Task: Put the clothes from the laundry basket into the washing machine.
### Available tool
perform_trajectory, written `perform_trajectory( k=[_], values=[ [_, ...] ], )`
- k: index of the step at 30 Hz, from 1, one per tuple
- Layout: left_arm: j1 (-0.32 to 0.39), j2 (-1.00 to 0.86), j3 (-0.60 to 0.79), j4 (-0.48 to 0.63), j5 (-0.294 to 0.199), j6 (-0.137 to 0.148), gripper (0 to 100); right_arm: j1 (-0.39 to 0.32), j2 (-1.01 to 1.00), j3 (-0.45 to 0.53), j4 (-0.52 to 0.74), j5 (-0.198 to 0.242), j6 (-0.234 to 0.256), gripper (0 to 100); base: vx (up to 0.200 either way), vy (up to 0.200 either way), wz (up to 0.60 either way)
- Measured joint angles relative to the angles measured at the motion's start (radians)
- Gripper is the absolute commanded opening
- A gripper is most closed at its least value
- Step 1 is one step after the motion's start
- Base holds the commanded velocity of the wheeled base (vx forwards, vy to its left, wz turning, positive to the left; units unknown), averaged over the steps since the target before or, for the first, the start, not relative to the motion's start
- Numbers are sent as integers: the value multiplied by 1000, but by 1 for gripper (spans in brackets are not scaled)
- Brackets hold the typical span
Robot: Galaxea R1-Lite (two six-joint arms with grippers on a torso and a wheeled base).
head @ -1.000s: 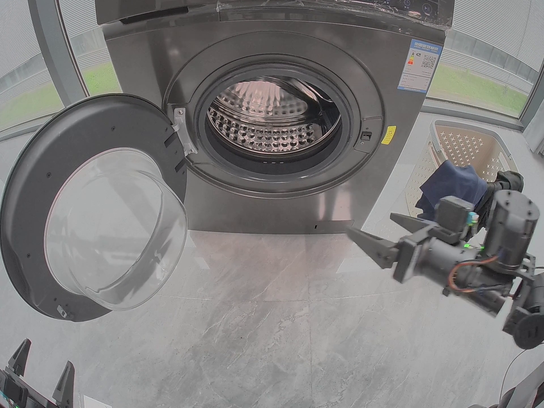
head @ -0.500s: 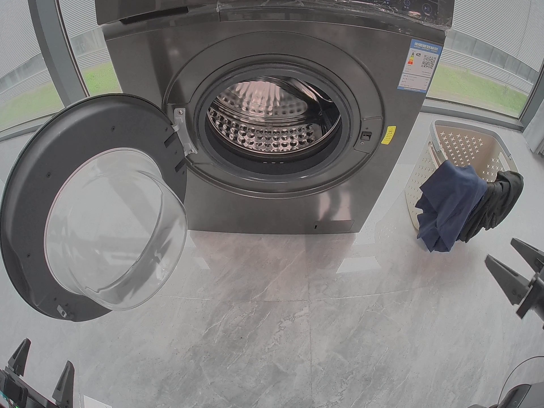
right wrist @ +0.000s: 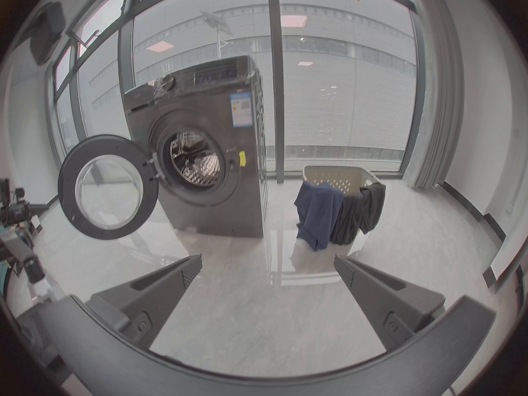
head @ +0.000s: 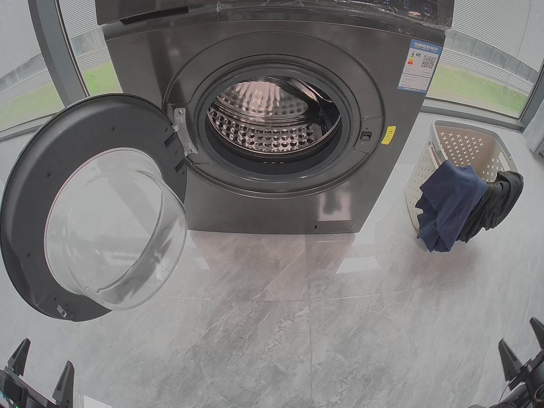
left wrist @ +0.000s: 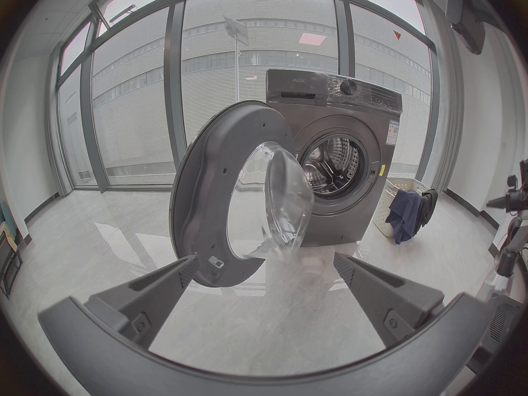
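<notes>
The grey washing machine (head: 272,86) stands ahead with its round door (head: 90,211) swung wide to the left and the steel drum (head: 272,120) bare. To its right, a beige laundry basket (head: 467,143) holds a blue garment (head: 447,202) and a black garment (head: 496,199), both draped over its front rim. My right gripper (head: 524,349) is open and low at the right edge, well short of the basket. My left gripper (head: 42,366) is open at the bottom left, near the floor below the door. The wrist views show the basket (right wrist: 341,177), the clothes (left wrist: 404,215) and both open grippers (left wrist: 264,287) (right wrist: 267,290).
Pale marble-look floor (head: 294,324) spreads between me and the machine. Glass window walls (head: 487,58) run behind the machine and the basket. The open door juts out over the floor on the left.
My right arm has drawn back from in front of the basket, down and to the right edge of the head view. The clothes now show uncovered. The left gripper has not moved.
</notes>
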Motion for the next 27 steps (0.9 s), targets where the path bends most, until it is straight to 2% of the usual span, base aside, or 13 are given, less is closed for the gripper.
perform_trajectory(
  k=[3,7,27],
  values=[
    [1,0,0,0,-2,4,100,-39,-66,21,56,27,-15,100,0,0,0],
    [2,0,0,0,0,9,100,-65,-112,30,57,28,-21,100,0,0,0],
    [1,0,0,0,3,7,100,-72,-151,33,50,42,-21,100,0,-200,0]
  ],
)
